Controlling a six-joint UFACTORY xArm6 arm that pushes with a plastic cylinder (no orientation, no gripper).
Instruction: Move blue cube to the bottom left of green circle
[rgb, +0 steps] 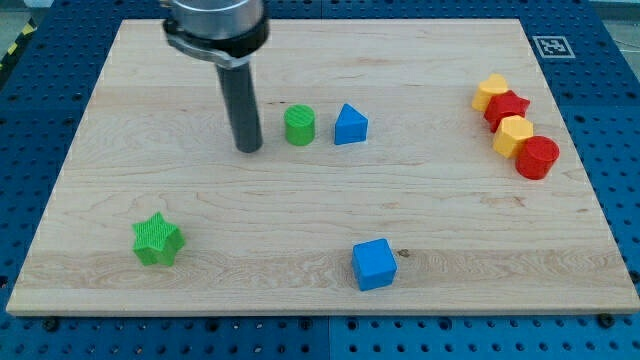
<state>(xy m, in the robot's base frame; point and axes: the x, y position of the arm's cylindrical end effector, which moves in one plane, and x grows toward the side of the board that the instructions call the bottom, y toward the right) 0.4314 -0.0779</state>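
The blue cube lies near the view's bottom edge of the wooden board, a little right of centre. The green circle, a short green cylinder, stands in the upper middle of the board. My tip rests on the board just left of the green circle, with a small gap between them. The blue cube is far below and to the right of my tip.
A blue triangular block sits just right of the green circle. A green star lies at the lower left. At the right, a yellow block, red star, yellow block and red cylinder form a row.
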